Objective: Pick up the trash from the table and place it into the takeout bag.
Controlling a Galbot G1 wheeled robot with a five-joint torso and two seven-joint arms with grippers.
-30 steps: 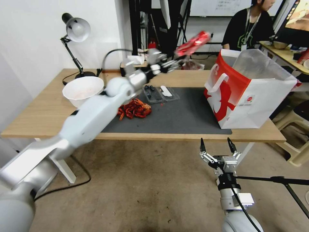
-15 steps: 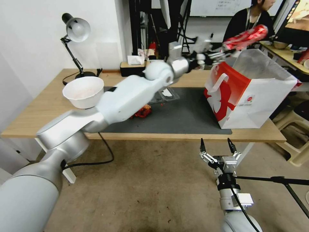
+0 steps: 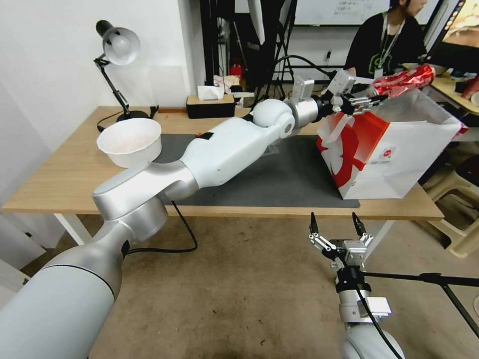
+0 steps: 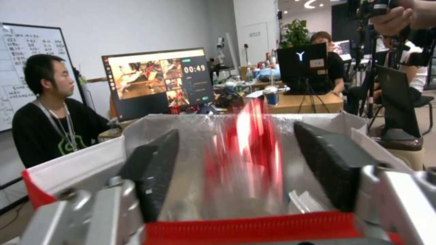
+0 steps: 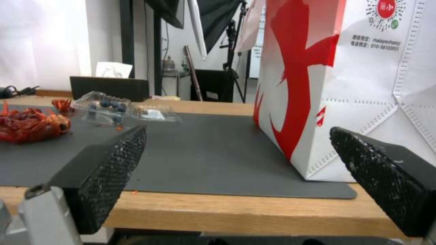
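The red soda can [image 3: 405, 80] is hanging tilted over the open mouth of the takeout bag [image 3: 399, 149], out beyond the tips of the left pincer [image 3: 371, 97]. In the left wrist view the can [image 4: 247, 149] shows as a red streak between widely spread pads with daylight on both sides, above the silvery lining, so the pincer is no longer gripping it (a judgement from the blur: it is dropping). To do this step well, the arm should be holding level above the bag until the can is inside, keeping off the thin rim and white loop handle [image 3: 335, 127]. The right pincer [image 3: 335, 229] is waiting wide apart below the counter [image 3: 75, 169] edge. Crawfish leftovers [image 5: 27, 124] and a clear food tray [image 5: 107, 107] are lying on the dark mat [image 5: 204, 153].
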